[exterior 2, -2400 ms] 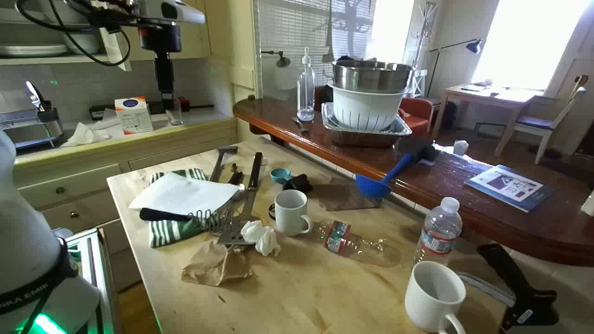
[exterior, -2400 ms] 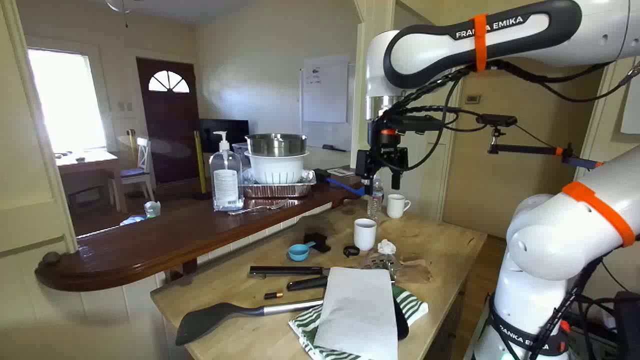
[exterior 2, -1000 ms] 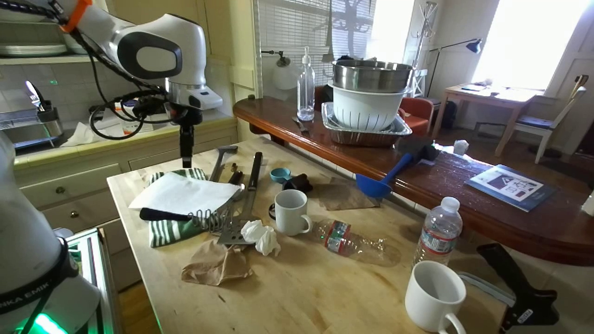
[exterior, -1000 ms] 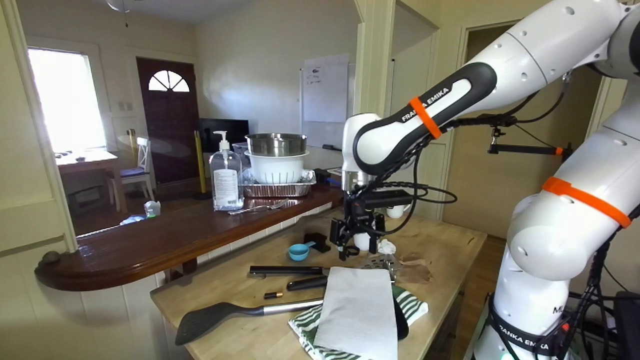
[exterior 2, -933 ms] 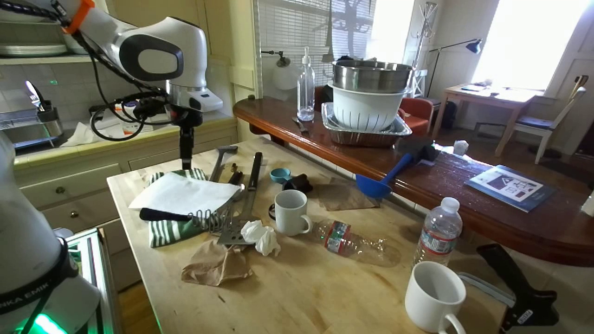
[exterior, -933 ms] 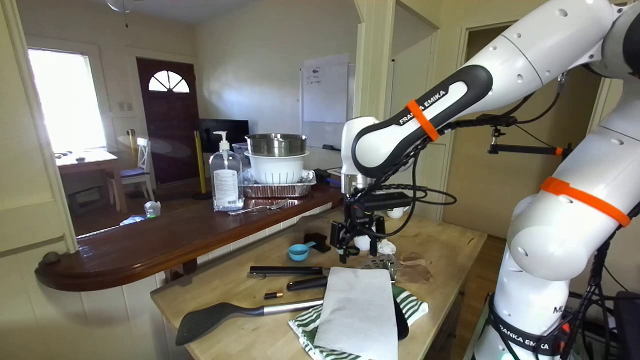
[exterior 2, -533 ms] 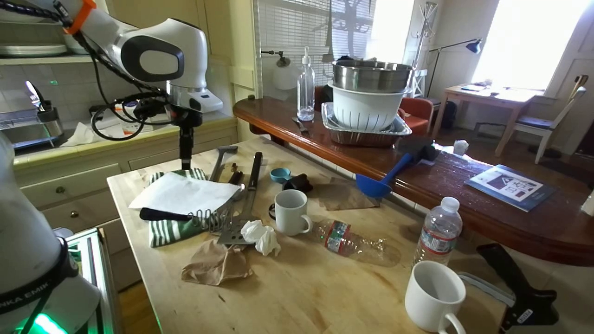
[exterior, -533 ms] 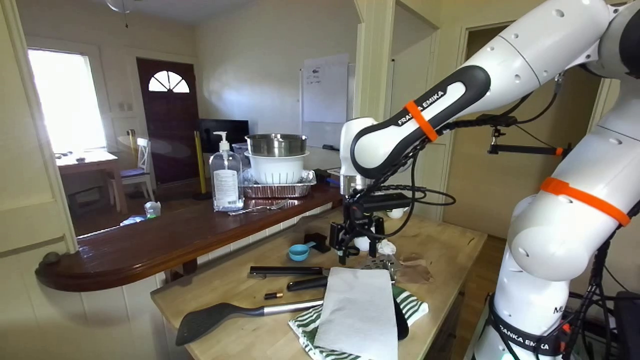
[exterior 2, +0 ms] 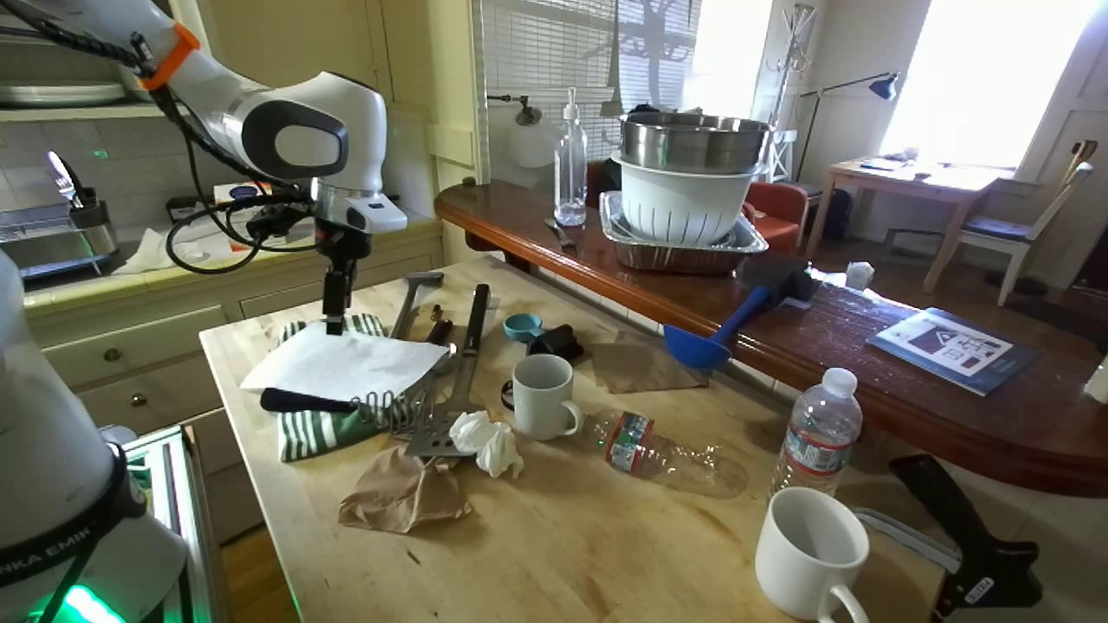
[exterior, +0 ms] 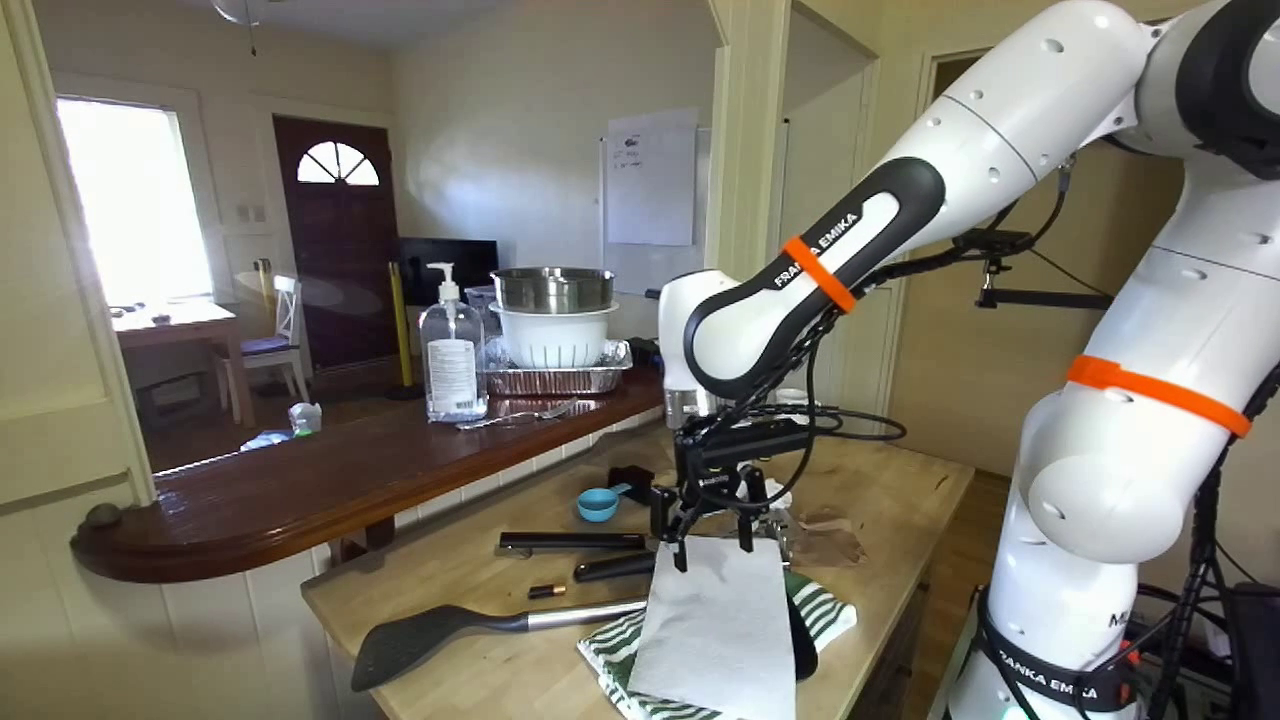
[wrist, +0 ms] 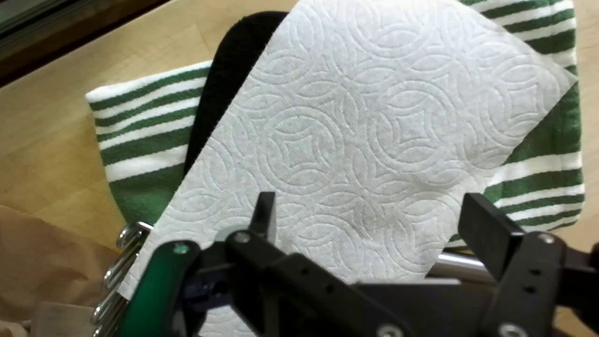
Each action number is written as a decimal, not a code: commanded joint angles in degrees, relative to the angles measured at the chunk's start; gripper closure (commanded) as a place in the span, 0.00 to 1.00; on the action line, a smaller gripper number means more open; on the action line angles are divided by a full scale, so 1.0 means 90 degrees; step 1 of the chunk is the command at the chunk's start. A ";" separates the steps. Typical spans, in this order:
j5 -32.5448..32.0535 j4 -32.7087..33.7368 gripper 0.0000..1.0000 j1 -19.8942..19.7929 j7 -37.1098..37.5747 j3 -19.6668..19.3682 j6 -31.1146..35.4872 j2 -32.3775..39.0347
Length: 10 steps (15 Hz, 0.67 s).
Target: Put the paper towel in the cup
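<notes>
The paper towel (exterior: 715, 625) is a flat white sheet lying on the green-striped cloth (exterior: 825, 608); it also shows in an exterior view (exterior 2: 346, 363) and fills the middle of the wrist view (wrist: 365, 117). My gripper (exterior: 713, 550) hangs low over the towel's far end, its jaws wide apart with nothing between them. It also shows edge-on in an exterior view (exterior 2: 336, 327) and in the wrist view (wrist: 369, 199). The gripper is not yet in contact with the towel. Two white mugs stand upright, one mid-table (exterior 2: 544, 400) and one at a table end (exterior 2: 805, 558). I cannot tell which is the cup.
A crumpled white wad (exterior 2: 487, 443) and brown paper (exterior 2: 402, 497) lie by a slotted spatula. A bottle (exterior 2: 666, 459) lies beside the mid-table mug; another (exterior 2: 818, 433) stands. A black spatula (exterior: 430, 640) and teal measuring cup (exterior: 598, 504) lie around. A raised wooden counter (exterior: 300, 470) borders the table.
The arm has come down from high up and moved over the towel's far end. Over the last half second the gripper has lowered further and tilted. The towel and mugs have not moved.
</notes>
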 commanded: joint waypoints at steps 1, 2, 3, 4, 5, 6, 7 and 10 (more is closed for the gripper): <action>-0.0150 -0.0126 0.00 0.0092 0.0609 0.0054 0.0274 0.0332; -0.0155 -0.0142 0.00 0.0122 0.0636 0.0046 0.0377 0.0421; -0.0285 -0.0162 0.00 0.0124 0.0700 0.0057 0.0532 0.0498; -0.0405 -0.0189 0.00 0.0127 0.0752 0.0057 0.0739 0.0597; -0.0539 -0.0215 0.04 0.0133 0.0801 0.0054 0.0933 0.0700; -0.0649 -0.0253 0.24 0.0146 0.0841 0.0047 0.1179 0.0831; -0.0785 -0.0281 0.23 0.0158 0.0880 0.0041 0.1411 0.0934; -0.1157 -0.0375 0.15 0.0201 0.0990 0.0013 0.2069 0.1276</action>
